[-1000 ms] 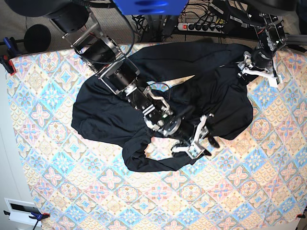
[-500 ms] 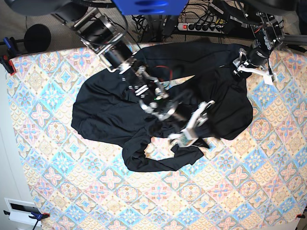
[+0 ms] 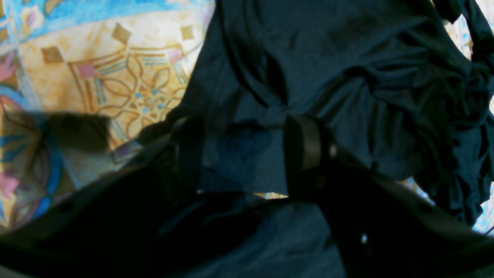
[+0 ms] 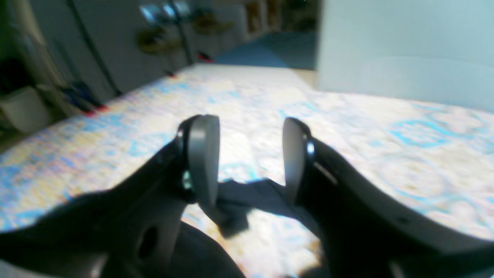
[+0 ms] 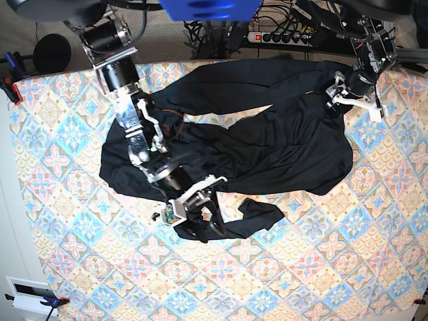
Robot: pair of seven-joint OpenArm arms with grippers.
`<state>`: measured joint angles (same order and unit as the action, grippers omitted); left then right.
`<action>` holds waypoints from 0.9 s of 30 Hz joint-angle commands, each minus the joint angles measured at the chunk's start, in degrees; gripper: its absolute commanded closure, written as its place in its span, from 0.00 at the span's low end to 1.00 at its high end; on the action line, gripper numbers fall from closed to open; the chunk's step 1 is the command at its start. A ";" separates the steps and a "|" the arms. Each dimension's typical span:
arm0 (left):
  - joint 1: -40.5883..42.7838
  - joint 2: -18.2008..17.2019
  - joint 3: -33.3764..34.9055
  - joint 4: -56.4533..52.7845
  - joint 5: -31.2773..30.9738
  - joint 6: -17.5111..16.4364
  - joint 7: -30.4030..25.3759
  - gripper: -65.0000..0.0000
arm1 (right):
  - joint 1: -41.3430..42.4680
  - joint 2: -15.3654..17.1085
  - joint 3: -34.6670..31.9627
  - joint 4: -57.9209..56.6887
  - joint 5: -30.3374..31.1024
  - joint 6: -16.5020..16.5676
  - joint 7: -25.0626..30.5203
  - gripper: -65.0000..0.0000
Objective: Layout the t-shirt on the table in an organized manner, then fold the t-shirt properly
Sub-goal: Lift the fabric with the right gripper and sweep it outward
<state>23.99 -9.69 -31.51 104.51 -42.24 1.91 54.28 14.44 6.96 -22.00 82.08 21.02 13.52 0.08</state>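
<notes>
A: Start with the left wrist view. What is there?

B: The left gripper (image 3: 247,154) hovers well above the t-shirt (image 3: 347,77), its two fingers (image 3: 305,143) standing apart with black cloth beneath them. The fabric lies on the table below the fingers, not gathered in the jaws. Beside the shirt's edge, the table (image 3: 115,77) shows its cream, blue and pink tile pattern.

A: And the right wrist view?

B: The right gripper (image 4: 247,158) is released, its grey pads (image 4: 202,154) held apart with clear space between them. Nothing is pinched. A dark scrap of the t-shirt (image 4: 251,200) lies on the table (image 4: 386,146) just below and beyond the fingertips. The view is blurred.

A: Then the base view?

B: The t-shirt (image 5: 281,134) is spread rumpled across the upper middle of the table (image 5: 321,267), with one loose flap trailing toward the near side. The right gripper (image 5: 194,207) is at that near hem, over the crumpled lower edge, fingers parted. The left gripper (image 5: 334,97) is at the far right corner of the shirt, hovering above the cloth there. A power strip (image 5: 281,37) lies beyond the table's far edge.
</notes>
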 commanded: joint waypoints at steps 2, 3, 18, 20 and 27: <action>-0.91 -0.72 -0.19 1.29 -0.62 -0.20 -0.26 0.53 | 0.20 1.96 2.35 2.36 0.57 0.42 1.37 0.61; -1.09 -0.72 -0.19 1.29 -0.62 -0.20 -0.26 0.53 | -0.41 2.66 3.76 2.80 0.57 0.42 0.14 0.61; -2.49 -5.30 3.95 1.29 -0.79 -0.29 -0.70 0.98 | -4.63 4.95 24.42 2.88 0.48 0.42 -23.07 1.00; -2.76 -5.30 3.24 1.29 -0.79 -0.29 -0.70 1.00 | -5.60 6.53 24.42 3.32 0.48 0.42 -23.33 1.00; -6.54 -4.77 1.57 1.03 -0.62 -0.29 -0.26 1.00 | -10.17 11.28 24.33 3.23 0.48 0.42 -23.33 1.00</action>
<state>17.41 -13.96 -29.65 104.62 -42.26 1.80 54.61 3.57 17.74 2.04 84.25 21.04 13.61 -24.40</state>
